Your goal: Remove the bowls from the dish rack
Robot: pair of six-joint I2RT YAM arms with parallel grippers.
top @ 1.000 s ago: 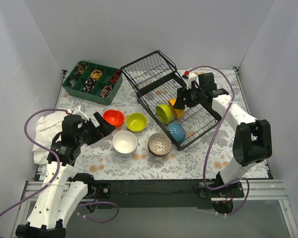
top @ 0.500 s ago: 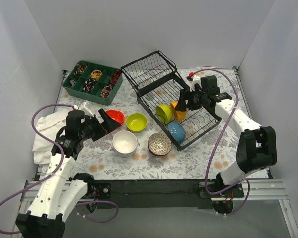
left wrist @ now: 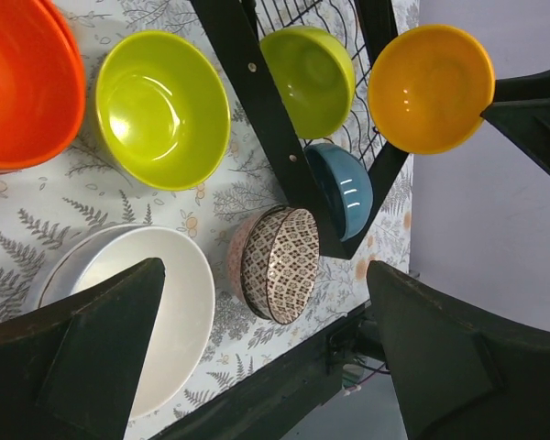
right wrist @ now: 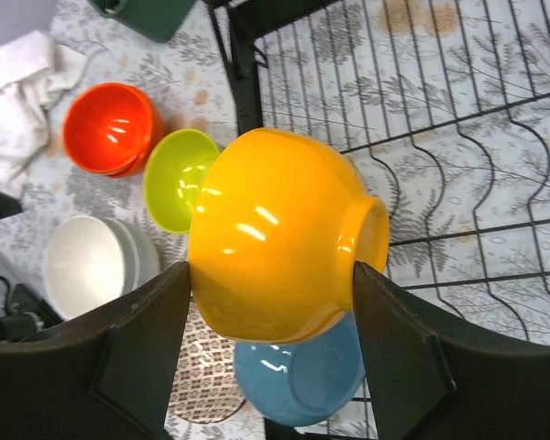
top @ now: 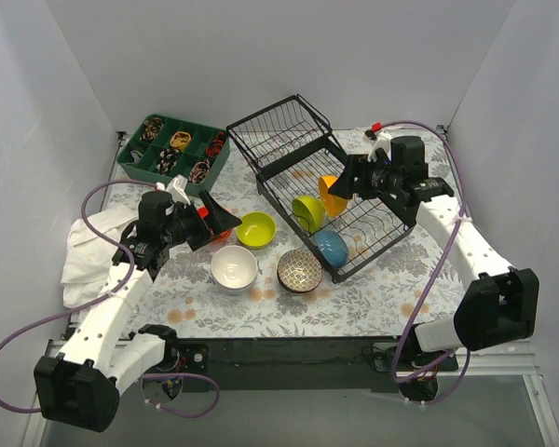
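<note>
Right end effector [right wrist: 270,273] clenches the yellow-orange bowl [right wrist: 257,229] by its sides, over the black wire dish rack [left wrist: 261,110]. The rack sits on the floral counter [top: 391,279], with a green bowl [top: 307,212] and a blue bowl [top: 331,247] on edge inside. Left end effector [left wrist: 266,268] hangs released near the red bowl [left wrist: 18,82], lime bowl [left wrist: 160,96], white bowl [left wrist: 165,312] and patterned bowl [left wrist: 280,266].

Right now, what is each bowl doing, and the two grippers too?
orange bowl: held up over the dish rack
right gripper: shut on orange bowl
green bowl: on edge in rack
blue bowl: on edge in rack
lime bowl: upright on table
red bowl: upright on table
white bowl: upright on table
patterned bowl: upright on table
left gripper: open, empty
</note>
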